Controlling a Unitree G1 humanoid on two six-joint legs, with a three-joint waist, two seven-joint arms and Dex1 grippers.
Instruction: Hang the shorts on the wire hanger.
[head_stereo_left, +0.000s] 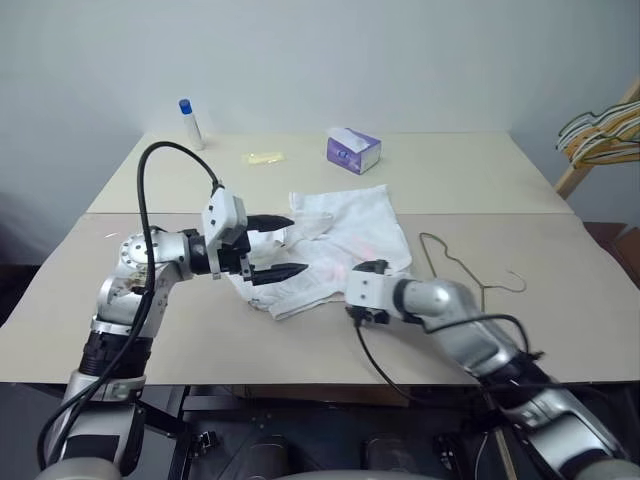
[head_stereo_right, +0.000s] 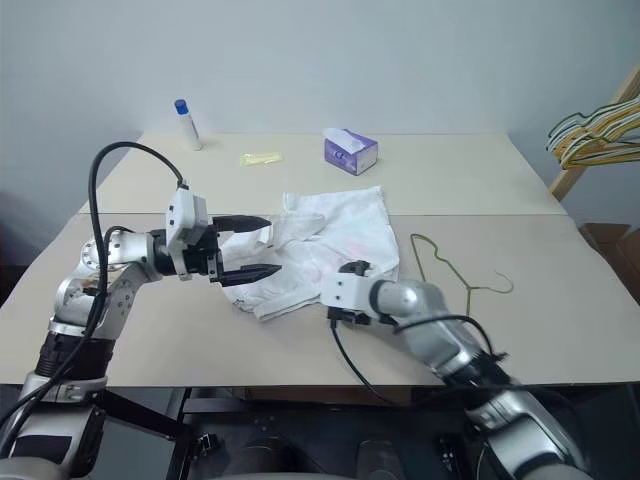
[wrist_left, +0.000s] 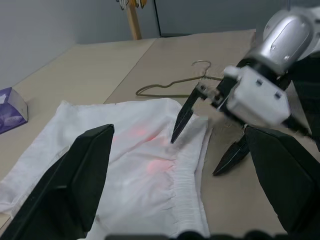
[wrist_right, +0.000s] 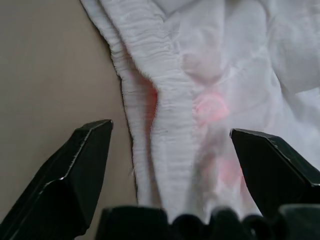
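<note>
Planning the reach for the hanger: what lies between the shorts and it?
Only bare table between shorts and wire hanger, seen from the head.

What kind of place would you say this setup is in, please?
Probably a lab or test room set up for laundry practice: plain beige tables against a bare wall, white shorts beside a wire hanger, and striped hangers on a wooden rack.
</note>
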